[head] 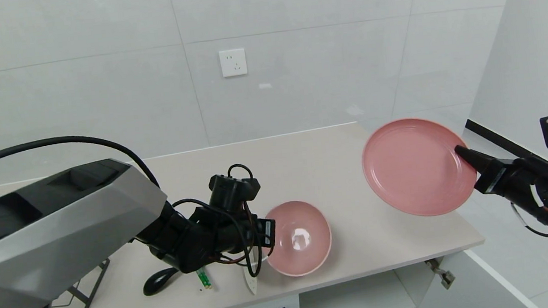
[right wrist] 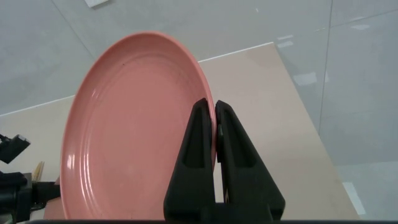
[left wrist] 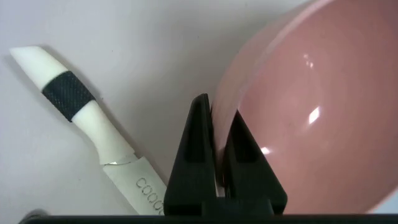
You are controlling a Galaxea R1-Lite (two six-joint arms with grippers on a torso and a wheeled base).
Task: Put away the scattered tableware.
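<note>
While the knife (head: 250, 281) and a black utensil (head: 158, 281) lie loose near the front edge of the counter (head: 305, 166), the left gripper (left wrist: 219, 107) is clamped on the rim of the tilted bowl (head: 302, 239) just beside them. The right gripper (right wrist: 211, 104) pinches the rim of the plate (head: 413, 165), held tilted in the air above the counter's right end. By this showing nothing is stowed yet, with two pieces in hand and two to collect; bowl and plate are held near edges, and bare counter runs back to the wall (head: 97, 90).
</note>
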